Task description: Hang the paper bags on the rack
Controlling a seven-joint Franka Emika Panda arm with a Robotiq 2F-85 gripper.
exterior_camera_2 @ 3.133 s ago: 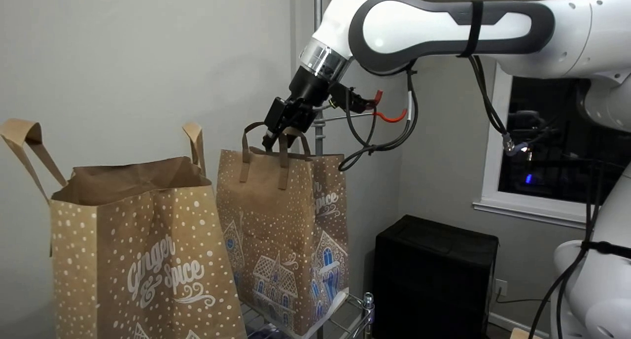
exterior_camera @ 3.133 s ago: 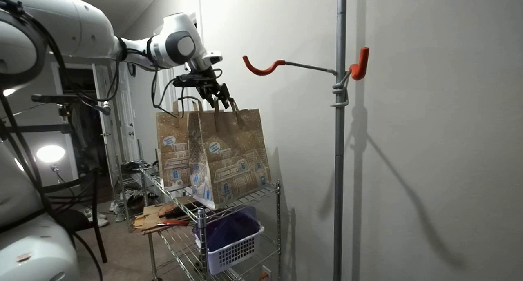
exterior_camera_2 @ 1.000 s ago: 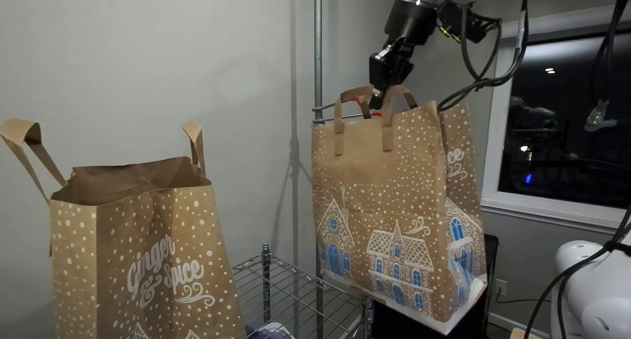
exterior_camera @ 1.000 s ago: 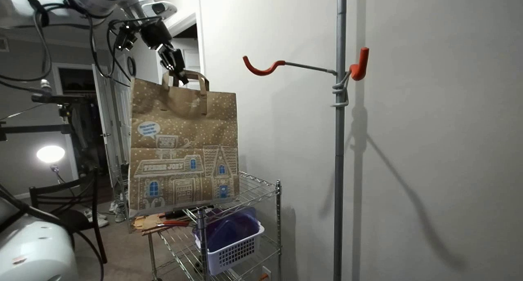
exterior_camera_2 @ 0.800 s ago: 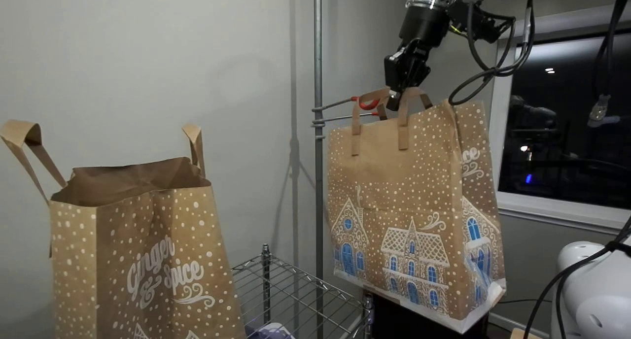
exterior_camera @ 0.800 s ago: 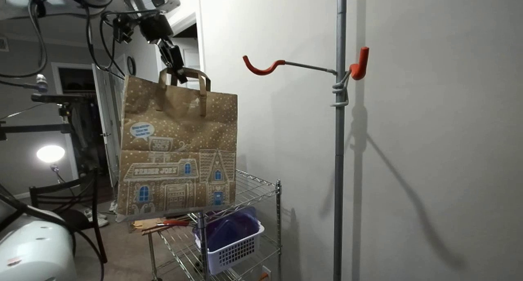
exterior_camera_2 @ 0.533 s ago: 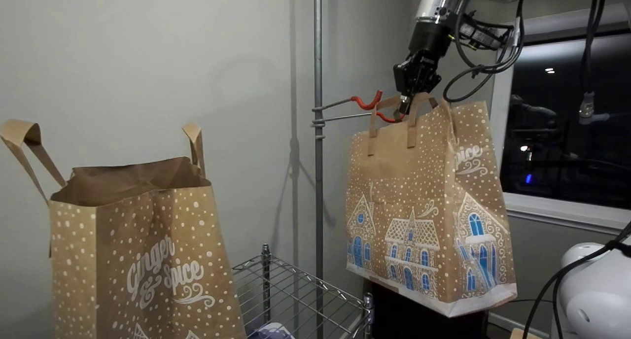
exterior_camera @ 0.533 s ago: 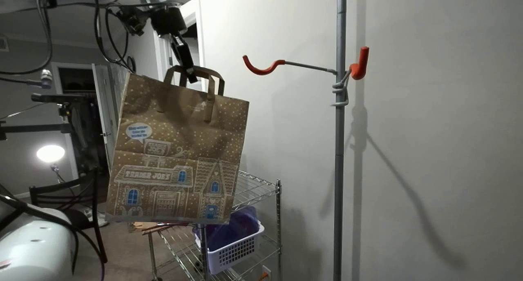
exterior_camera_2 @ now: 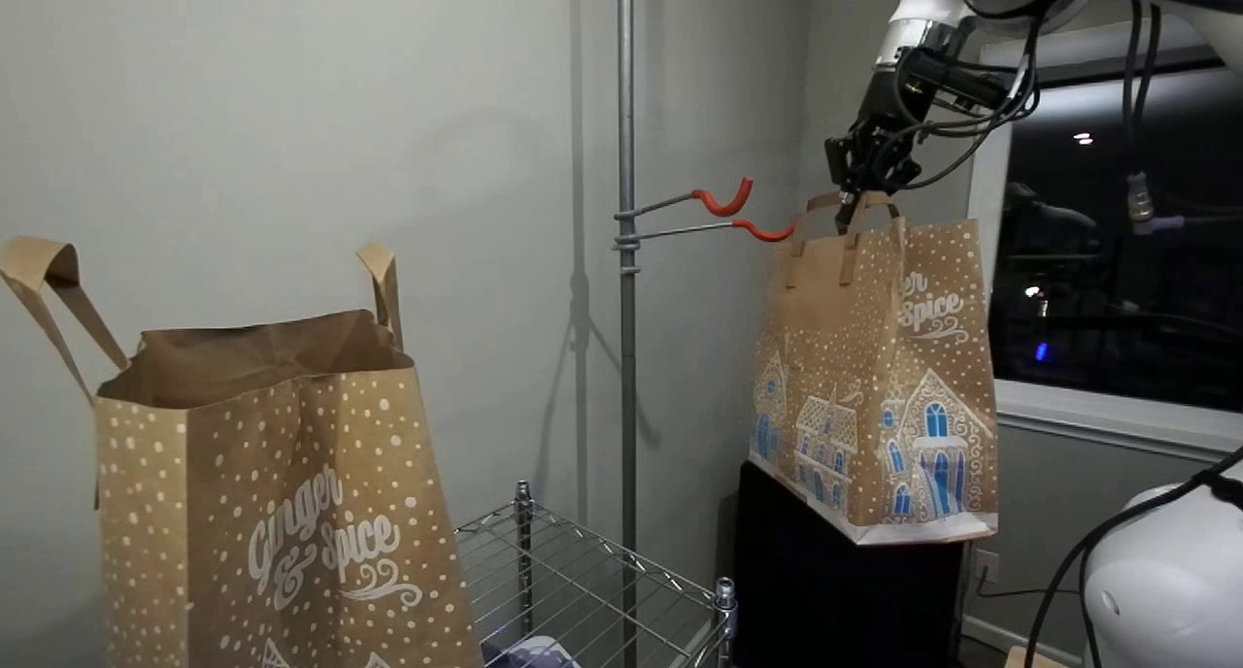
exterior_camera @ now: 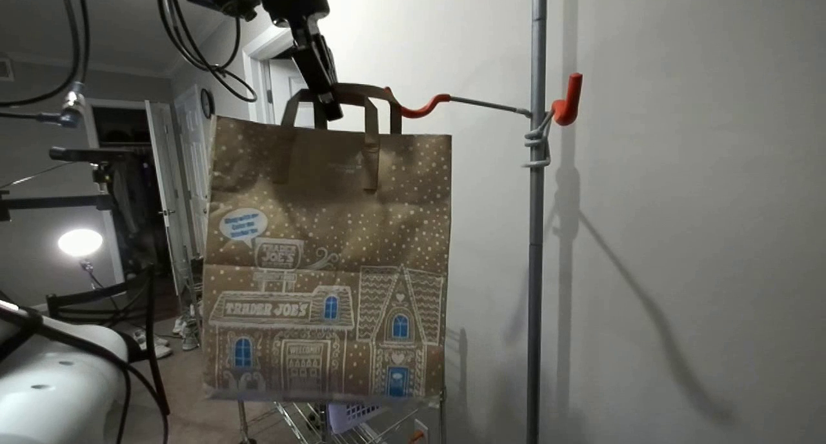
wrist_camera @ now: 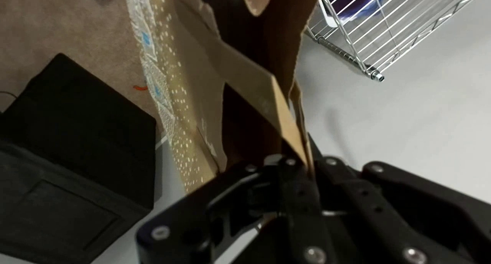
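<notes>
Two paper bags are in sight. The held bag hangs from the gripper, whose jaws pinch its brown handles; in the wrist view the handle strips converge between the jaws, low and just right of centre. That view looks furthest down into the held bag, at upper centre, where brown inner walls sink into shadow and the bottom cannot be made out. The near bag is recognisable only in an exterior view, filling the lower left, its mouth gaping and its back inner wall in the light; its floor is hidden.

In both exterior views the rack is a grey pole bearing two red-orange hooks. In an exterior view, at upper centre, the hook left of the pole disappears behind the handles; whether they touch I cannot tell.

A pale basket, mostly covered by the held bag, peeks out at bottom centre; the wrist view shows something purple through the wires of the cart at upper right. A lit lamp and a dark chair appear only in an exterior view, at left. Below the held bag in an exterior view, and at left in the wrist view, sits a black box.
</notes>
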